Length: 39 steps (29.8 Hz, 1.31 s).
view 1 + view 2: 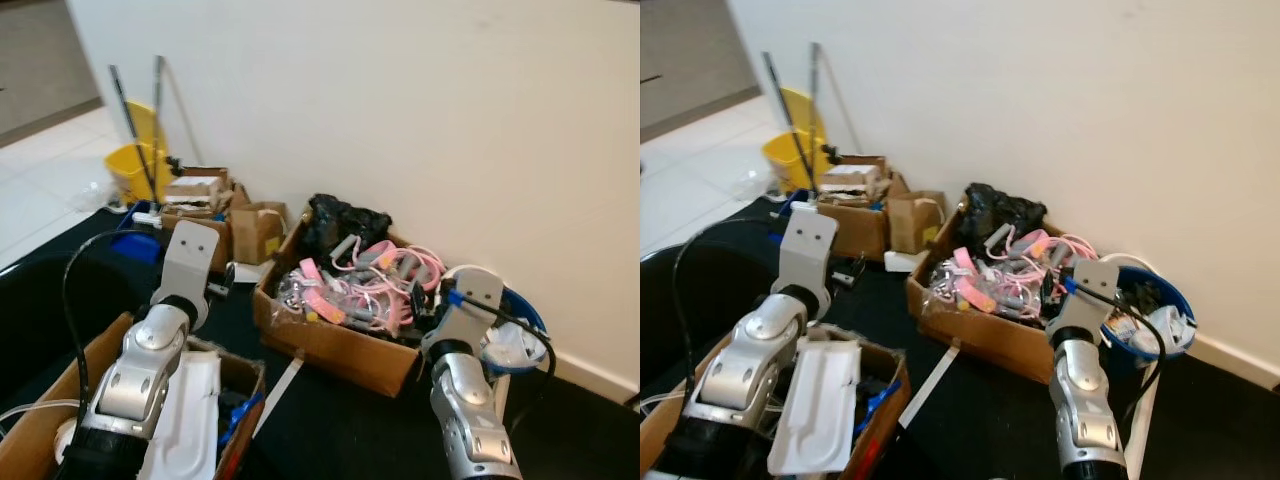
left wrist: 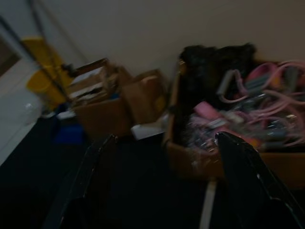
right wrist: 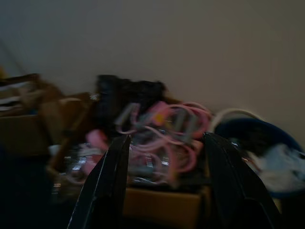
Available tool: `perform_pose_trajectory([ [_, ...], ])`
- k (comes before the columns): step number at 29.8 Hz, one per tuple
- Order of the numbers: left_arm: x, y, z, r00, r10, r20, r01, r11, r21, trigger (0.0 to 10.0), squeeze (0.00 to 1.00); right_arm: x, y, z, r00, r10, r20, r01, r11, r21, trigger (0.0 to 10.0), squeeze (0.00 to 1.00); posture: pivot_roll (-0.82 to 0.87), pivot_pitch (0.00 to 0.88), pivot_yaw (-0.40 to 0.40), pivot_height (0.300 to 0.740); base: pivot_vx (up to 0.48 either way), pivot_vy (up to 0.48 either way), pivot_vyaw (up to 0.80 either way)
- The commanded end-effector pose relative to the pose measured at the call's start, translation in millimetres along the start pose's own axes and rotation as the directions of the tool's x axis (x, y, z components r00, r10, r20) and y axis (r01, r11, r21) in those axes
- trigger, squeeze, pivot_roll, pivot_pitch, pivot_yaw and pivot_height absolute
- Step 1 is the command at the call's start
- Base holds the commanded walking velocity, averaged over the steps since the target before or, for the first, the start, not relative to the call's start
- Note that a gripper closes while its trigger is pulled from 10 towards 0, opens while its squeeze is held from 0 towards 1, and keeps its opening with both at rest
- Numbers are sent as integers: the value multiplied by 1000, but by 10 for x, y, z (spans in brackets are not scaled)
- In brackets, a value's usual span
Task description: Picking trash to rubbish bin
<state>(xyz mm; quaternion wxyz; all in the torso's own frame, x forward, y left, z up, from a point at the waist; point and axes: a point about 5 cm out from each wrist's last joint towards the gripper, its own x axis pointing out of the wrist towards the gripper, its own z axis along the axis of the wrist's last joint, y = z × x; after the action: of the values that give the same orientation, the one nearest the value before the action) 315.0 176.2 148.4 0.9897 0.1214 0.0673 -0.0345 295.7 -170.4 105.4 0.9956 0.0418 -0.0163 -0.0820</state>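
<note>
A blue rubbish bin (image 1: pixel 1176 322) with a white rim stands by the wall at the right, with crumpled white trash (image 1: pixel 512 346) in it. Left of the bin is a cardboard box (image 1: pixel 335 345) full of pink and grey plastic items (image 1: pixel 365 285), with a black bag (image 1: pixel 345 222) at its back. My right gripper (image 3: pixel 167 186) is open and holds nothing, and it faces that box and the bin (image 3: pixel 267 136). My left gripper (image 2: pixel 164 191) is open and holds nothing too, above the dark floor before the box (image 2: pixel 200 162).
More cardboard boxes (image 1: pixel 205 205) and a yellow mop bucket (image 1: pixel 132 168) line the wall at the left. An open box with a white tray (image 1: pixel 190 420) sits close under my left arm. A white strip (image 1: pixel 282 385) lies on the black floor mat.
</note>
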Motion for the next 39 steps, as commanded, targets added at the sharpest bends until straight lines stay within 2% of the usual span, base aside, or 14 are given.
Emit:
perform_pose_trajectory([
  [1, 9, -6, 0, 1000, 10, 4, -10, 1000, 1, 10000, 0, -7, -35, -17, 1000, -9, -16, 8, 1000, -8, 10000, 0, -8, 104, 29, 740, 0, 0, -800],
  [39, 9, 6, -18, 1000, 19, 9, -19, 1000, -16, 10000, 0, 20, -66, 17, 1000, -22, -22, 20, 998, -64, 10000, 0, -11, 116, 18, 740, 0, 0, -800],
])
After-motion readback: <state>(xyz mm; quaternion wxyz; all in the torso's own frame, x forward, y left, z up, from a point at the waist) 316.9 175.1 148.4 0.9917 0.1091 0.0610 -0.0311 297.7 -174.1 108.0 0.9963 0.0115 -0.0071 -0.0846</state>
